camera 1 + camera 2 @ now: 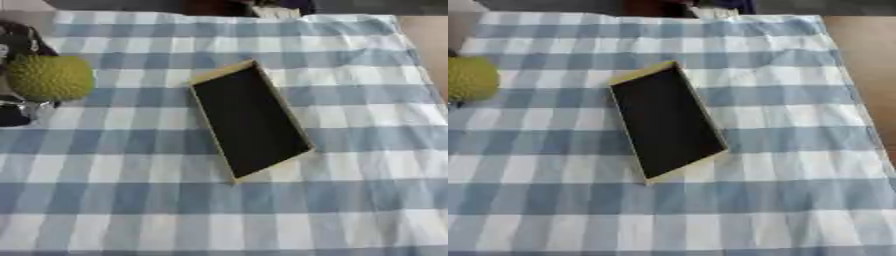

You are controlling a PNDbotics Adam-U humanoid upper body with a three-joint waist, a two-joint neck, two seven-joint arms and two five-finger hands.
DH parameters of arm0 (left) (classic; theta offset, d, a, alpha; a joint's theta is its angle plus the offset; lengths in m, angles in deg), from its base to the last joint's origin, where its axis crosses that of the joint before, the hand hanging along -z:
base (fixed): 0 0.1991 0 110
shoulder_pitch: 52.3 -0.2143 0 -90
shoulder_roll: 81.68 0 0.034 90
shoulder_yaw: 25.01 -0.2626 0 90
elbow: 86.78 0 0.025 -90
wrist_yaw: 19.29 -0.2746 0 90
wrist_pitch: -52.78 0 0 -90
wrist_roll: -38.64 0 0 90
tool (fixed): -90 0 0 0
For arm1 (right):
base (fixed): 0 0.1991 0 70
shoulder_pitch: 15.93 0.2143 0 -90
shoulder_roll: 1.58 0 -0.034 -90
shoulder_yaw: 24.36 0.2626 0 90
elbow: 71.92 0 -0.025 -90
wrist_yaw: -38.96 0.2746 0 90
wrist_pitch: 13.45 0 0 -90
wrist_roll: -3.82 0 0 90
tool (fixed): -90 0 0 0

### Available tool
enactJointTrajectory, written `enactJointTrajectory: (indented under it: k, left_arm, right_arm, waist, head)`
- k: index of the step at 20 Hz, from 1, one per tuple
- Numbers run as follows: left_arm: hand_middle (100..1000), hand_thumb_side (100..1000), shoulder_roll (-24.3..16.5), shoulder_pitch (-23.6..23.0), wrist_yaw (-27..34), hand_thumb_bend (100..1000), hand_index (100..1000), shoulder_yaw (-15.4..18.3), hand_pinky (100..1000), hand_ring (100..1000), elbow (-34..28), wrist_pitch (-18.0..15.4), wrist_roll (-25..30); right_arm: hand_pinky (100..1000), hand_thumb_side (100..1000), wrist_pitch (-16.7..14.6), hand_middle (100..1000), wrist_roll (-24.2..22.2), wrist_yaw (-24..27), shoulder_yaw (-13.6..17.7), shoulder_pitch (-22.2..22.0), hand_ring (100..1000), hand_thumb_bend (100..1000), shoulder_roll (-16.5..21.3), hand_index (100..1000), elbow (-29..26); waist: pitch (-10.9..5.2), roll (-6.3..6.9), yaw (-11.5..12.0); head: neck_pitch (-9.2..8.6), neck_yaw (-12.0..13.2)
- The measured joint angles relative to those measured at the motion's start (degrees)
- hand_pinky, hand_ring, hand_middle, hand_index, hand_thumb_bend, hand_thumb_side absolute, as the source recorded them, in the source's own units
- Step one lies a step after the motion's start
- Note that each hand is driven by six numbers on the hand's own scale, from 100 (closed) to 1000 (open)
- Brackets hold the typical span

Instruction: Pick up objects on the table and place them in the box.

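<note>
Left hand (19, 75) holds a spiky yellow-green fruit (50, 77) at the counter's left edge, well apart from the box (249, 120).

The fruit is round and bumpy, and the dark fingers of the left hand curl around it from behind and below, so it sits in the hand's grasp over the left side of the blue-and-white checked cloth (350, 200). The box lies near the middle of the cloth, a shallow rectangle with a pale wooden rim and a black inside, turned askew with its long side running from upper left to lower right. The right hand shows in neither view.
</note>
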Motion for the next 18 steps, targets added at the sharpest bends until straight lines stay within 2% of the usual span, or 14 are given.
enactJointTrajectory:
  k: [5, 11, 18]
  left_arm:
    - [510, 100, 4.6, 7.2, 0.2, 294, 656, -4.0, 434, 500, 0.7, -0.6, 4.1]
    - [511, 100, 11.9, 15.4, -1.1, 286, 656, -8.9, 438, 501, 5.1, -2.4, 9.3]
    - [508, 100, 20.7, 19.1, -2.7, 267, 652, -13.7, 434, 497, 12.8, -5.6, 14.5]
  right_arm:
    - [787, 578, -0.1, 621, 0.1, 0.0, 0.0, 0.0, 644, 108, 0.0, 681, 0.0]
    - [787, 580, 0.0, 621, 0.0, 0.1, 0.0, 0.0, 644, 107, 0.0, 681, 0.0]
    - [788, 585, 0.3, 621, -0.3, 0.3, -0.1, 0.0, 644, 105, -0.5, 680, 0.0]
  waist:
    - [-0.38, -0.19, 0.2]
    - [-0.84, -0.28, 1.3]
    - [-0.84, -0.19, 1.5]
  head:
    - [0.03, 0.0]
    - [0.04, -0.1]
    - [0.14, -0.4]
